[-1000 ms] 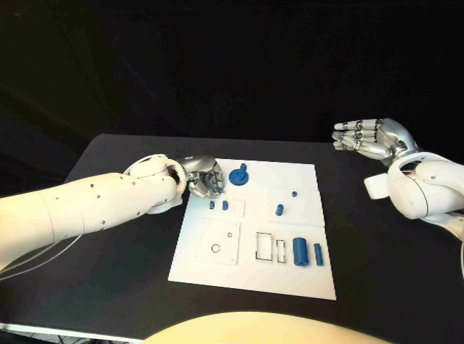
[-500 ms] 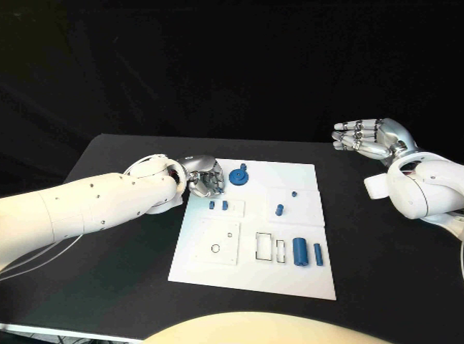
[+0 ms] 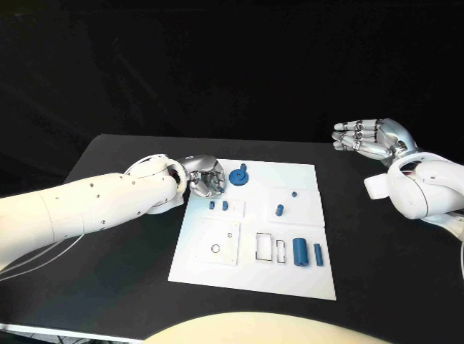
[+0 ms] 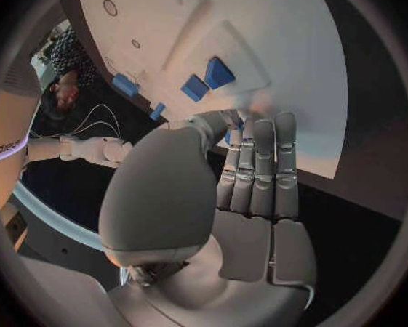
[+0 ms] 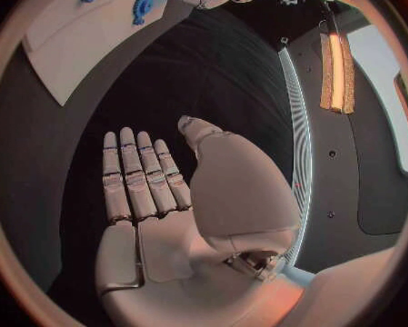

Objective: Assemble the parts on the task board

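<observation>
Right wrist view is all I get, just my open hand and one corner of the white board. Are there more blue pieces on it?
Observer: Yes. At the near end of the task board, a thick blue cylinder lies beside a thin blue pin.
Operator: Are there holes for them?
Observer: Left of the cylinder are two rectangular outlines, and a small round hole is further left.
Operator: What's my other hand doing?
Observer: The left hand is at the board's far left corner, beside the round blue part. I can't tell if it holds anything.
</observation>
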Controlling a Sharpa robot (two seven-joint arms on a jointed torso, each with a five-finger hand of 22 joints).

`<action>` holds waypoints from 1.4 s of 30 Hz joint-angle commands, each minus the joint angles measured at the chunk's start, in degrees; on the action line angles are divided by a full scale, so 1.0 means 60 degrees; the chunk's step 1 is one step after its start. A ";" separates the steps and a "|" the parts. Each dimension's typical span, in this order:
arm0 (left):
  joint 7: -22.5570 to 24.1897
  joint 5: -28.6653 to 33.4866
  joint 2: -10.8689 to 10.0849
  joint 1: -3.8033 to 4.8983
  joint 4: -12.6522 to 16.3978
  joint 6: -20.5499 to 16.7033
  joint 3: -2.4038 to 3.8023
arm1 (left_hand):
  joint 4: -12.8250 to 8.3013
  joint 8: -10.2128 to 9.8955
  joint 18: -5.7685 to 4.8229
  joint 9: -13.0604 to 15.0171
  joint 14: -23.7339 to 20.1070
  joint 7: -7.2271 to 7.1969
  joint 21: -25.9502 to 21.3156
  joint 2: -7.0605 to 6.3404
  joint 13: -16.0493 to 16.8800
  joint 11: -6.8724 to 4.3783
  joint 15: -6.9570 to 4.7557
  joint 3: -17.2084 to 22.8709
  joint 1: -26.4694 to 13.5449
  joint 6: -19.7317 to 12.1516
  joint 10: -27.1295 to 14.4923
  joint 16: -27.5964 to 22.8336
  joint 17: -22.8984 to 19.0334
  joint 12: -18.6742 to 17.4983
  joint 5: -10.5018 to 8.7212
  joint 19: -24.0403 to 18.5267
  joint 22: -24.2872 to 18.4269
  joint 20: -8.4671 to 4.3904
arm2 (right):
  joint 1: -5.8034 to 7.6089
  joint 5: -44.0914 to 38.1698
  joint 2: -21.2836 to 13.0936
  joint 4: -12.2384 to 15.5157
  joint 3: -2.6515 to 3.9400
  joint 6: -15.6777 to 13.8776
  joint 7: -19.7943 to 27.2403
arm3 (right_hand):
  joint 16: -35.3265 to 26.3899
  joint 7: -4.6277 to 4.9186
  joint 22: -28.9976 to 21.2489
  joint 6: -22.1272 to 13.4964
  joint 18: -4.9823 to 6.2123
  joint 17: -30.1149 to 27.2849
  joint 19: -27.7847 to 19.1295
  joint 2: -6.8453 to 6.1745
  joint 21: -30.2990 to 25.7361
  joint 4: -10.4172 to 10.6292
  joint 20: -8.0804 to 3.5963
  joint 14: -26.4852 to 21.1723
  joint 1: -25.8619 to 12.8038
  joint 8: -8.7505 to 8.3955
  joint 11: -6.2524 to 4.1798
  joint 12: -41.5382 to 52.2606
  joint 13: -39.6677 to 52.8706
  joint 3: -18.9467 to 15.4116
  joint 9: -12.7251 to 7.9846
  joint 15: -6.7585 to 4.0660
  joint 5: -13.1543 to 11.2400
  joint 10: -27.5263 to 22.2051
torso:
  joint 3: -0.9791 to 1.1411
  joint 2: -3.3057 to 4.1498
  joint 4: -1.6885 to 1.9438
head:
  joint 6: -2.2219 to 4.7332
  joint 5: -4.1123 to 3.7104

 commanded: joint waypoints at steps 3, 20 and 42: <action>0.0251 0.0139 0.0027 0.0001 0.0060 -0.0002 -0.0001 | -0.0070 0.0023 0.0138 0.0016 -0.0002 0.0021 0.0048 0.0051 0.0008 -0.0001 -0.0026 -0.0005 -0.0015 0.0058 0.0066 -0.0042 0.0016 -0.0062 0.0026 0.0008 0.0012 -0.0030 | -0.0003 -0.0046 0.0007 0.0004 0.0003 0.0106 0.0124 | -0.0041 0.0726 -0.0009 0.0030 -0.0036 -0.0009 -0.0078 0.0021 0.0044 -0.0014 -0.0002 0.0069 -0.0046 -0.0062 -0.0003 -0.0029 -0.0002 -0.0057 -0.0009 0.0019 -0.0025 0.0025 | 0.0002 -0.0001 -0.0001 | -0.0004 -0.0001; 0.0188 -0.0007 0.0027 0.0002 0.0049 0.0257 -0.0001 | -0.0071 0.0023 0.0134 0.0029 -0.0015 0.0017 0.0052 0.0052 0.0025 -0.0006 -0.0023 -0.0018 -0.0031 0.0092 0.0125 -0.0048 0.0037 -0.0089 0.0021 -0.0006 0.0019 -0.0029 | -0.0006 -0.0046 0.0010 0.0001 0.0003 0.0105 0.0120 | -0.0041 0.0726 -0.0009 0.0030 -0.0036 -0.0009 -0.0078 0.0021 0.0044 -0.0014 -0.0002 0.0069 -0.0046 -0.0062 -0.0003 -0.0029 -0.0002 -0.0057 -0.0009 0.0019 -0.0025 0.0025 | 0.0006 0.0001 -0.0001 | -0.0011 -0.0004; 0.0173 -0.0080 0.0076 0.0004 0.0090 0.0169 -0.0002 | -0.0073 -0.0014 0.0134 0.0041 0.0011 0.0005 0.0056 0.0052 0.0087 -0.0034 -0.0034 -0.0062 -0.0071 0.0112 0.0270 0.0004 0.0140 -0.0109 0.0014 -0.0029 0.0028 -0.0028 | -0.0007 -0.0046 -0.0004 0.0021 0.0003 0.0087 0.0108 | -0.0043 0.0727 -0.0025 0.0018 -0.0038 -0.0022 -0.0085 0.0021 0.0044 -0.0019 -0.0002 0.0060 -0.0043 -0.0072 -0.0001 -0.0029 -0.0002 -0.0058 -0.0015 0.0022 -0.0024 0.0018 | 0.0013 0.0002 -0.0009 | -0.0027 -0.0009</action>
